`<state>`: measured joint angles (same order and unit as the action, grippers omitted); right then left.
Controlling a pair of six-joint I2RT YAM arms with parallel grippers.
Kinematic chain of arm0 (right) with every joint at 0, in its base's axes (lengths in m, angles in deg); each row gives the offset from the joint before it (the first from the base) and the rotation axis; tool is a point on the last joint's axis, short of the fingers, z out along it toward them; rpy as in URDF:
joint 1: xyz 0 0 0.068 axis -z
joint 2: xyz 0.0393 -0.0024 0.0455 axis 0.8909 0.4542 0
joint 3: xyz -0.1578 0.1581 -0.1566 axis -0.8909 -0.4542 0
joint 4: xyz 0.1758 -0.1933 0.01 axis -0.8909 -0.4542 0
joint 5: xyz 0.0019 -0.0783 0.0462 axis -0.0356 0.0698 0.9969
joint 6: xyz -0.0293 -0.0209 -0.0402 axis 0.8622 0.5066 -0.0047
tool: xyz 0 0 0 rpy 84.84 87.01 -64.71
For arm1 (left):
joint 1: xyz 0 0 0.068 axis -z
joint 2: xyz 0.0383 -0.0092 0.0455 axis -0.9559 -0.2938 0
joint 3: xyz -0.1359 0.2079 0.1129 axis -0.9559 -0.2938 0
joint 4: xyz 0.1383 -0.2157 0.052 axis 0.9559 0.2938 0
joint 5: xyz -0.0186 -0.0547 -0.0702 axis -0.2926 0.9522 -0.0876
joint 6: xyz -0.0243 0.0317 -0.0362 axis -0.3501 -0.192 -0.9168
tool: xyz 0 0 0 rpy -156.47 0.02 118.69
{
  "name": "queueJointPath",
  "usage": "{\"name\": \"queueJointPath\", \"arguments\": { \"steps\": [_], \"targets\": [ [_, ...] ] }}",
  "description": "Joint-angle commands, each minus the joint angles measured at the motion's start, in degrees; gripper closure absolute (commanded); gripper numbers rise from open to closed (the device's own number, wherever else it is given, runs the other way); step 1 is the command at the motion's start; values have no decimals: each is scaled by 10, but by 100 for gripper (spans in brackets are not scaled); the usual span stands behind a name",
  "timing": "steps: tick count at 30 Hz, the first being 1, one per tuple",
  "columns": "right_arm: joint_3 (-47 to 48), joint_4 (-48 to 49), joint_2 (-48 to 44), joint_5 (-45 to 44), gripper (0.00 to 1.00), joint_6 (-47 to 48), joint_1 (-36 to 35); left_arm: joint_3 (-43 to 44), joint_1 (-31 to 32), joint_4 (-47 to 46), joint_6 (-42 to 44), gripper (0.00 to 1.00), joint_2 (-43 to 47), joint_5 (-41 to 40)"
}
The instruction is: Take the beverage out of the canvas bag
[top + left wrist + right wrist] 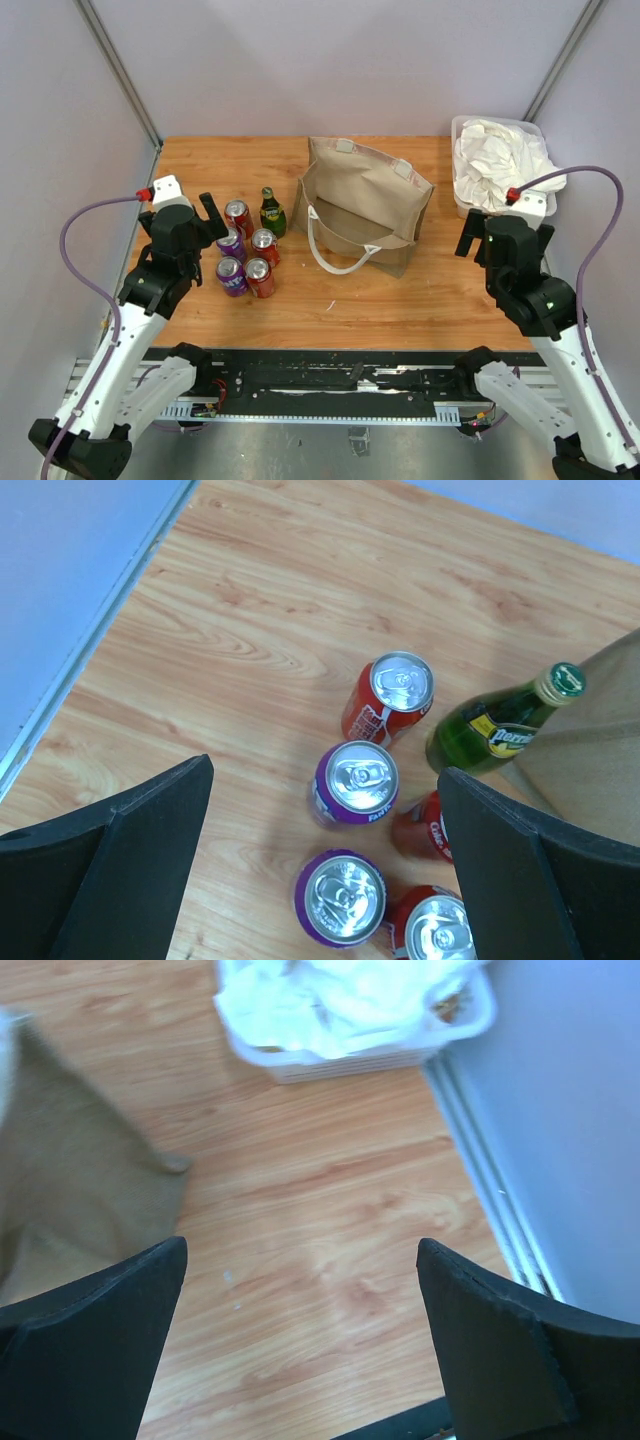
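Observation:
The tan canvas bag (365, 205) stands open at the table's middle back, a white loop handle hanging at its front; I see no drink inside it. Left of it stand a green glass bottle (272, 212), red cans (240, 217) and purple cans (232, 276). My left gripper (212, 222) is open and empty above the cans. In the left wrist view the gripper (325, 815) frames purple and red cans, the bottle (500, 723) beyond the right finger. My right gripper (468, 236) is open and empty, right of the bag; the wrist view (300, 1290) shows bare wood.
A clear bin of white cloth (500, 160) stands at the back right corner, also in the right wrist view (350, 1010). Grey walls close the table's left, back and right. The bag's edge (70, 1180) shows at the right wrist view's left.

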<state>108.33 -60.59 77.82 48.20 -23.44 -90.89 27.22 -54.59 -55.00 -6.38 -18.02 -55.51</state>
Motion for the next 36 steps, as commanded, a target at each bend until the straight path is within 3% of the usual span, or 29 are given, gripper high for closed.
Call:
{"name": "queueJointPath", "arguments": {
  "steps": [1,4,8,11,13,25,36],
  "targets": [
    [13,6,-7,59,2,63,120,-12,-23,-50,24,0,-15,5],
    [11,18,0,118,2,79,206,-22,-65,-69,23,0,-23,34],
    [3,31,13,215,2,86,305,-46,-170,-91,18,0,-17,122],
    [-5,40,19,255,2,89,359,-62,-253,-102,23,0,-14,175],
    [-8,43,22,258,2,88,372,-65,-279,-100,36,1,-16,163],
    [-38,24,-62,225,2,91,379,-59,-279,-54,59,0,22,122],
    [-45,22,-56,165,2,69,359,-40,-280,11,-11,0,49,-70]
  ]
}}
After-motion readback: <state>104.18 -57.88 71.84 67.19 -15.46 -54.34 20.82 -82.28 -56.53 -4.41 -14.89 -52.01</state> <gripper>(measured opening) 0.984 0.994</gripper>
